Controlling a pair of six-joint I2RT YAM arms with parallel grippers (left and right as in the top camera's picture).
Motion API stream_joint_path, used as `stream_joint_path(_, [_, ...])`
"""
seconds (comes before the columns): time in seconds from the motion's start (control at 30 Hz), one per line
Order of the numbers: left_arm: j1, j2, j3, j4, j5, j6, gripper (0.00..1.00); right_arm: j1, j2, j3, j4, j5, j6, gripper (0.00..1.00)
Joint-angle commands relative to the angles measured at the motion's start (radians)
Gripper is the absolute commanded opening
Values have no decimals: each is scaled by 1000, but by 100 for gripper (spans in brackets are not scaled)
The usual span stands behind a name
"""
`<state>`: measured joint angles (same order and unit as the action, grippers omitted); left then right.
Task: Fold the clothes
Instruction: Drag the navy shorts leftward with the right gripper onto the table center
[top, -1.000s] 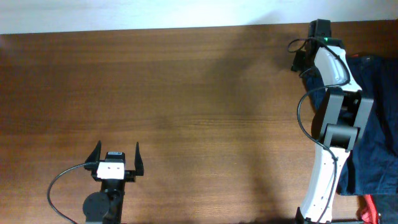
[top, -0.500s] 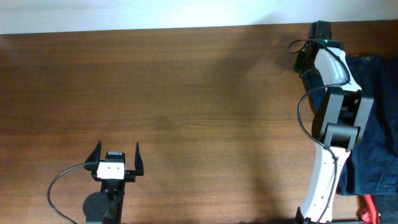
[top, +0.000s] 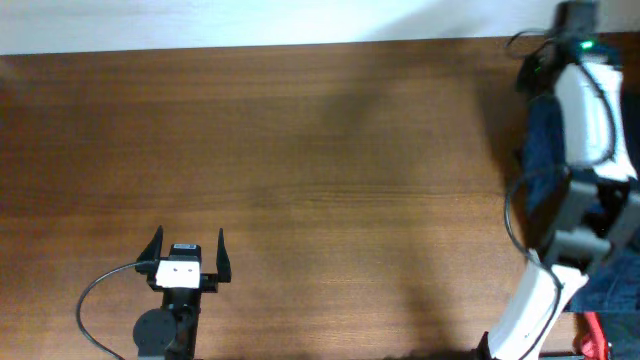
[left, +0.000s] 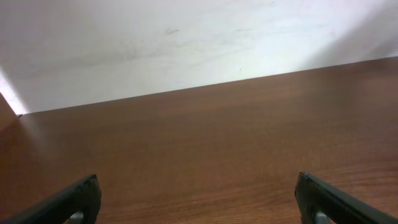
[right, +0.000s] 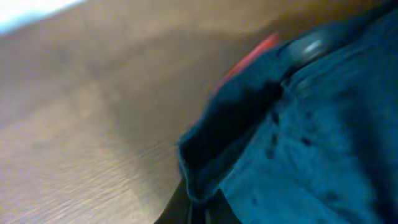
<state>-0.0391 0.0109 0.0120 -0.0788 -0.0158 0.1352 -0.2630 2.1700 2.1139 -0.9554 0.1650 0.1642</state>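
The clothes are dark navy shorts (top: 545, 140), bunched at the table's far right edge and largely hidden under my right arm. The right wrist view is blurred, but it shows my right gripper (right: 198, 208) shut on a folded edge of the shorts (right: 311, 137), and the cloth rises from the fingertips. My left gripper (top: 188, 240) rests near the front left of the table, far from the shorts. It is open, and only bare wood shows between its fingers (left: 314, 199).
A red item (top: 595, 335) lies at the front right corner beside the right arm's base, and red also shows behind the shorts (right: 252, 53). The brown wooden table (top: 320, 150) ends at a white wall along its far edge.
My right gripper has shut on the shorts' edge. The right arm has swung toward the table's right edge and the cloth has shifted with it. The left arm has not moved.
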Motion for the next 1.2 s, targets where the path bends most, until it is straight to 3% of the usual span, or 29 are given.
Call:
stream_joint_path(0.0, [-3,-6,-3,-4,-6,13,99,5,-196,36,-36,-1,-18,4])
stream_joint_path(0.17, [-3,-6,-3,-4,-6,13,99,70,-341,36,-90,-2,-22,4])
stream_joint_path(0.37, [-3,-6,-3,-4,-6,13,99,357,-372,36,-119,-99,-35,4])
stream_joint_path(0.57, [-3,-6,-3,-4,-6,13,99,694,-213,35,4,-208,10,4])
stream_joint_path(0.8, [-3,-6,-3,-4,-6,13,99,942,9,35,176,-211,-42,4])
stream_joint_path(0.9, [-3,-6,-3,-4,-6,13,99,1002,27,35,205,-211,-98,6])
stream_joint_path(0.93, [-3,-6,-3,-4,-6,13,99,1020,26,36,212,-210,-109,10])
stream_joint_path(1.0, [-3,-6,-3,-4,-6,13,99,1046,13,37,219,-210,-108,41])
stream_joint_path(1.07, [-3,-6,-3,-4,-6,13,99,1048,-11,37,210,-210,-108,64])
stream_joint_path(1.1, [-3,-6,-3,-4,-6,13,99,1044,-35,37,200,-210,-108,72])
stream_joint_path(1.17, [-3,-6,-3,-4,-6,13,99,1031,-84,39,170,-209,-108,78])
